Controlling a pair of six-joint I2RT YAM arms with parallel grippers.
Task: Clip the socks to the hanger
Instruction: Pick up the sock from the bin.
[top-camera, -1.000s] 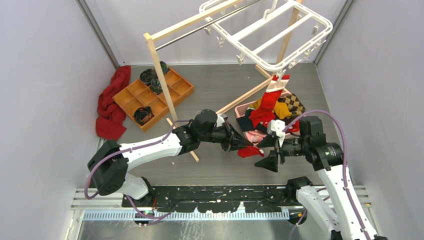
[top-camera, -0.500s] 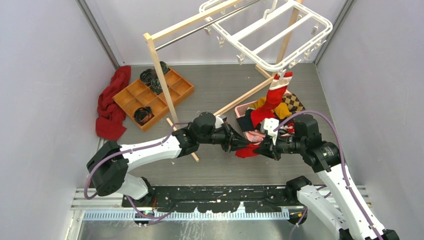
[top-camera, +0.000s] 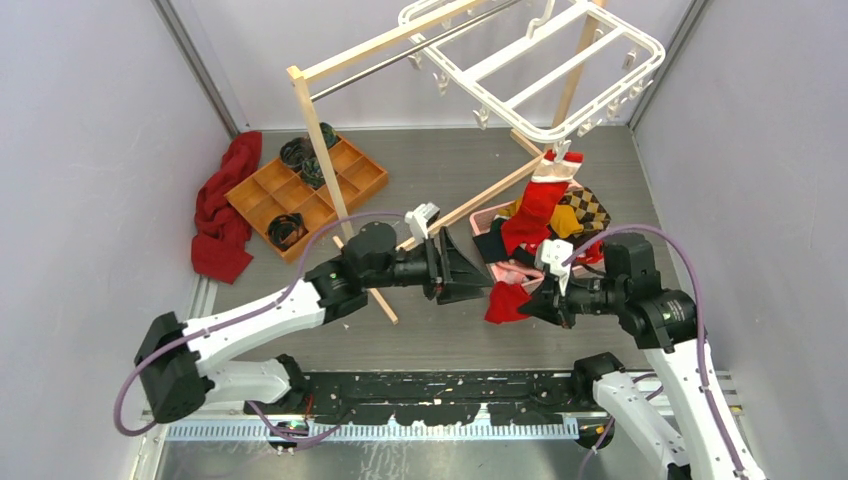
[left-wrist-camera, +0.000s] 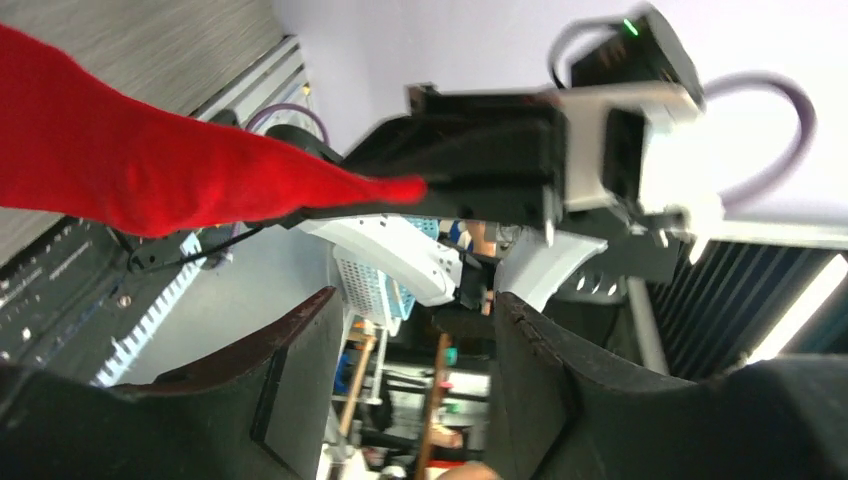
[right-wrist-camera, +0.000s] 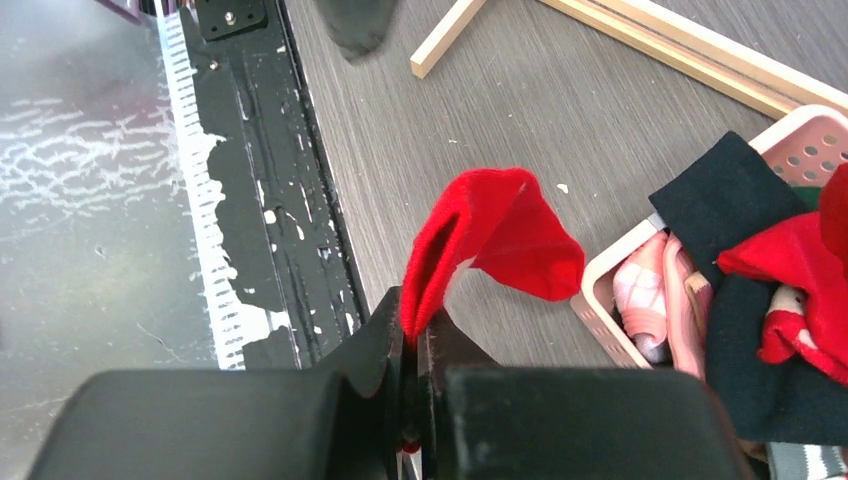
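Note:
A small bright red sock (top-camera: 505, 302) hangs from my right gripper (top-camera: 525, 303), which is shut on its edge. In the right wrist view the sock (right-wrist-camera: 490, 235) folds up out of the closed gripper (right-wrist-camera: 413, 325) above the grey floor. My left gripper (top-camera: 478, 278) stands open just left of the sock, apart from it. The left wrist view shows the sock (left-wrist-camera: 150, 170) stretched ahead of the empty left gripper (left-wrist-camera: 415, 310). The white hanger (top-camera: 560, 60) hangs at the top right on the rack. Another red sock with a white cuff (top-camera: 545, 195) dangles from one of its clips.
A pink basket (top-camera: 480, 215) of mixed garments sits under the hanging sock, and its rim (right-wrist-camera: 610, 270) is close to my right gripper. The wooden rack (top-camera: 320, 150) crosses the middle. An orange compartment tray (top-camera: 345, 185) and a dark red cloth (top-camera: 222, 205) lie at the left.
My right gripper closed on the red sock and now holds it alone. My left gripper let go, opened and drew back to the left.

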